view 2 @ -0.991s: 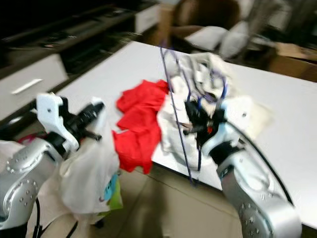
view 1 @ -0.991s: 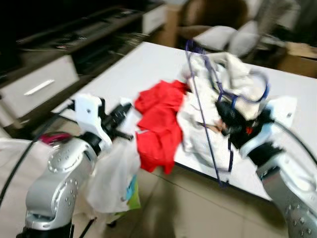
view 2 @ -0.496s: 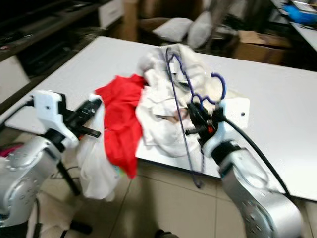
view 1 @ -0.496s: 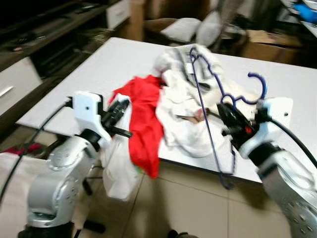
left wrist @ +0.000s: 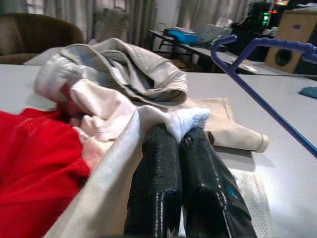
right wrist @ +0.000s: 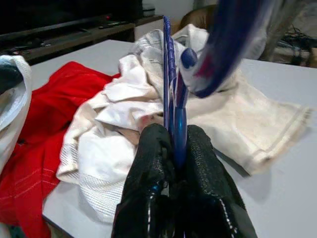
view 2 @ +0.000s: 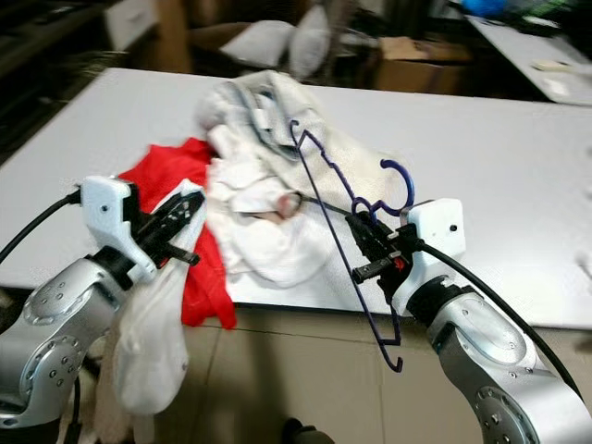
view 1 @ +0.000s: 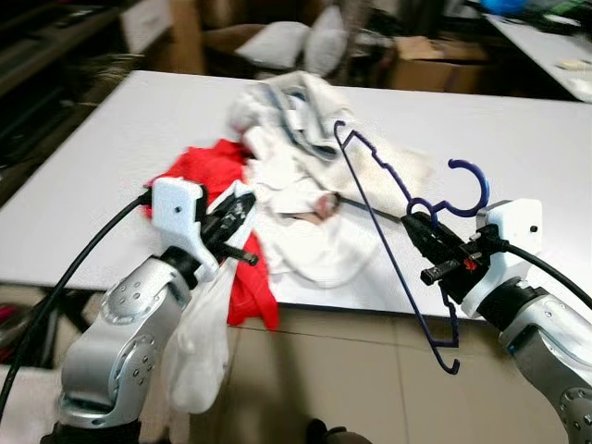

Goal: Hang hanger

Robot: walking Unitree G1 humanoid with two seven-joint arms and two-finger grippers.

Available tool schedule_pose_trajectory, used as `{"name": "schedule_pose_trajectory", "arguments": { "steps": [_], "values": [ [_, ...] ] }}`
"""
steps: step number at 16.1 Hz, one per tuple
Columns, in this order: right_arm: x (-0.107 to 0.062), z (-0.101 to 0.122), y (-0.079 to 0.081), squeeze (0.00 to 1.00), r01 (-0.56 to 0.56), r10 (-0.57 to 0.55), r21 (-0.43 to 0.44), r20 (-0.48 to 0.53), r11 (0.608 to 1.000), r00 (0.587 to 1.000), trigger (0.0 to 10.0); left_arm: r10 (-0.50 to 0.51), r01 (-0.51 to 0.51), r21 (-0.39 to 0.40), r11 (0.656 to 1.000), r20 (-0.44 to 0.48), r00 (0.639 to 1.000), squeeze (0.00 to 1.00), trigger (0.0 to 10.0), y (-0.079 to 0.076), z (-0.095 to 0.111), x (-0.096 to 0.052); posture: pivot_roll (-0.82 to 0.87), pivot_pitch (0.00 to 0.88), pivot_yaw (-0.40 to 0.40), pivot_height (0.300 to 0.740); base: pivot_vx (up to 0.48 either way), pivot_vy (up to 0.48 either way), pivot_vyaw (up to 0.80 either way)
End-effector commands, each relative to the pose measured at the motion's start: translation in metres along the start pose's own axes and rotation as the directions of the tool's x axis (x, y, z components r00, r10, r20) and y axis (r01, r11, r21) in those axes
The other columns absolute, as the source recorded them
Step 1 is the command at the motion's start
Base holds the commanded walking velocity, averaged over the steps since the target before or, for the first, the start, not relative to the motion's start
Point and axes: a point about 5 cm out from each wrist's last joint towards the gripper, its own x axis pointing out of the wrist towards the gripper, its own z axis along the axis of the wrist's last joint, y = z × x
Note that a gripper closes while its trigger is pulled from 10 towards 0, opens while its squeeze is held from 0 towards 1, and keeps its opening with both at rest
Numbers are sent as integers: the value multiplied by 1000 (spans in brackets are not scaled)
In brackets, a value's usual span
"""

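Observation:
My right gripper (view 1: pixel 422 246) is shut on a blue plastic hanger (right wrist: pixel 168 74) just below its hook, holding it tilted in the air over the near edge of the white table (view 1: pixel 518 120). The hanger's long bar (view 1: pixel 396 259) slopes down past the table edge. It hangs to the right of a heap of cream and white clothes (view 1: pixel 296 120). My left gripper (view 1: pixel 242 227) is shut on a white cloth (left wrist: pixel 190 116) that hangs down off the table's front (view 1: pixel 203 342). A red garment (view 1: pixel 208 166) lies beside it.
Grey cushions (view 1: pixel 277 42) and a cardboard box (view 1: pixel 425 46) stand behind the table. A second table (view 1: pixel 555 37) is at the far right. Tiled floor (view 1: pixel 351 379) lies below the near table edge, between my arms.
The whole view has swung, so the pile now sits further left in the picture. The right gripper still holds the hanger, now beside the heap rather than over it. The left gripper keeps its cloth.

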Motion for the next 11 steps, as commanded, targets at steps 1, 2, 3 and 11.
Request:
{"name": "schedule_pose_trajectory", "arguments": {
  "steps": [1,2,3,11],
  "values": [
    [-1,3,0,0,-11,11,-4,11,1000,1000,10000,-12,12,1,1000,44,999,0,10000,-1,6,-1,-11,0,-6,740,0,0,-800],
    [-2,3,-1,0,-16,16,0,7,1000,1000,10000,-15,16,-5,1000,42,999,0,10000,-4,4,0,-10,0,-8,740,0,0,-800],
    [-3,3,-2,0,-18,18,4,5,1000,1000,10000,-28,28,-16,999,45,999,0,10000,-8,5,0,-5,0,-9,740,0,0,-800],
    [-4,7,6,0,-108,109,-12,48,994,993,10000,-56,57,-19,998,61,997,0,10000,-9,9,5,-8,0,13,740,224,0,-500]
  ]
}}
